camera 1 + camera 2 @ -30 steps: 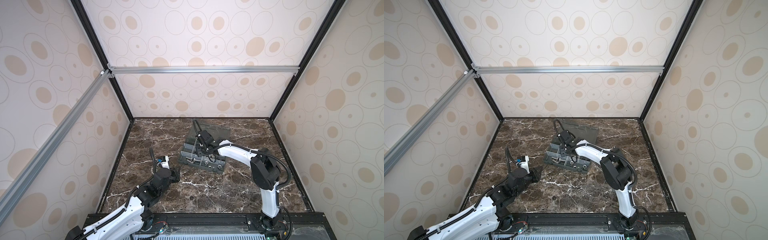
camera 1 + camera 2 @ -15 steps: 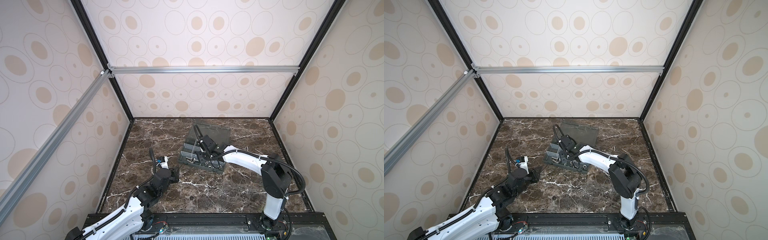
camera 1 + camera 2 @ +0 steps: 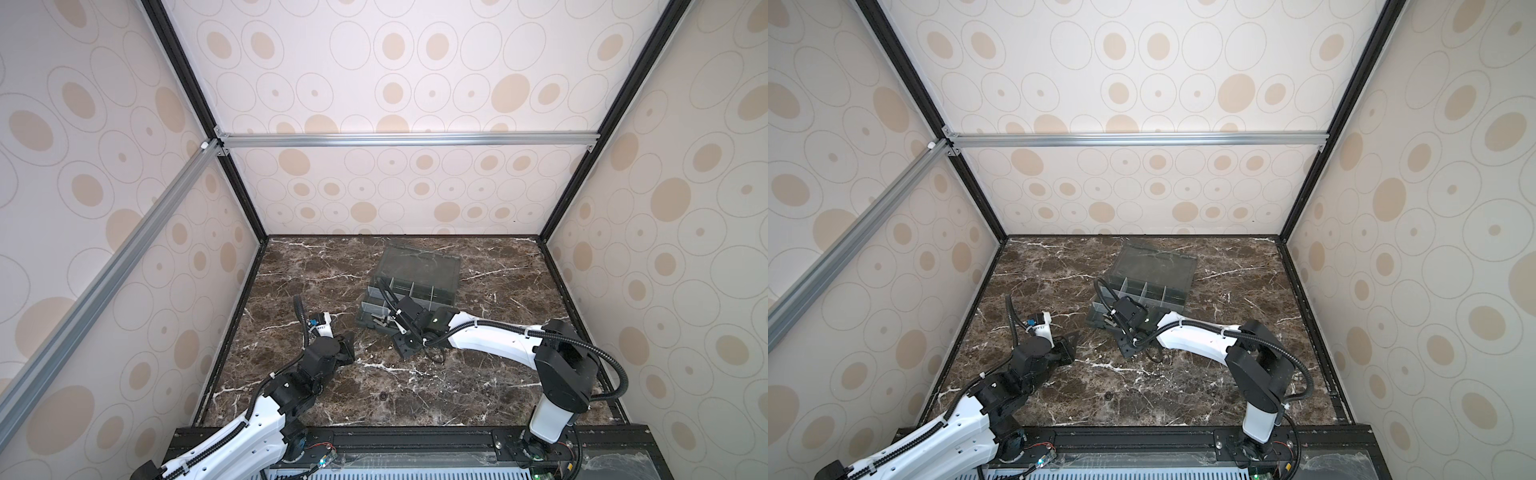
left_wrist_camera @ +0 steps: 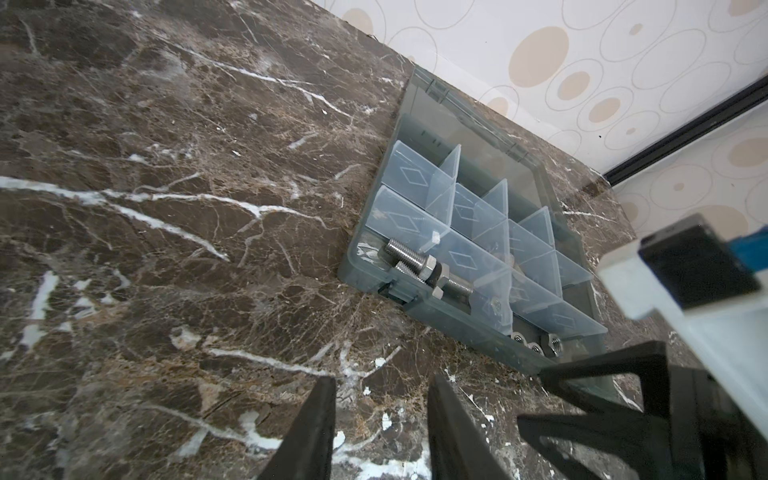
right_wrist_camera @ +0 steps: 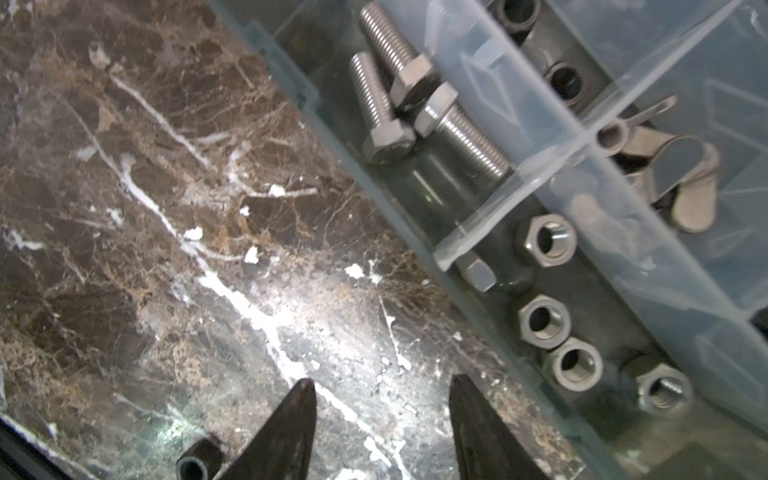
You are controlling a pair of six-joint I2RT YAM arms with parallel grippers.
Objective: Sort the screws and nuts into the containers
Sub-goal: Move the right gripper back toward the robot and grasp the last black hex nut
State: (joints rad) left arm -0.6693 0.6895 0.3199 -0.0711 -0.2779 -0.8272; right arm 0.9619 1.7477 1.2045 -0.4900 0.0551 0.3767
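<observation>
Steel hex bolts [image 5: 399, 104] lie in one cell of the organizer box [image 4: 457, 332], hex nuts [image 5: 544, 320] in the next. One black ring-like piece [image 5: 195, 463] lies loose on the marble [image 5: 124, 249] beside the right gripper [image 5: 380, 386], which is spread and empty, like the left gripper [image 4: 382, 380].

The screws [image 5: 374, 99] and nuts [image 5: 545, 240] are silver, the containers [image 4: 465, 332] smoky-grey, the tabletop [image 4: 166, 249] brown white-veined marble.

You have the organizer box [image 3: 366, 319] toward the back of the table [image 3: 415, 386], lid [image 3: 422, 266] open behind it, screws [image 5: 399, 91] in one front cell [image 5: 436, 189], nuts [image 5: 544, 320] in the neighbouring cell [image 5: 590, 295].
</observation>
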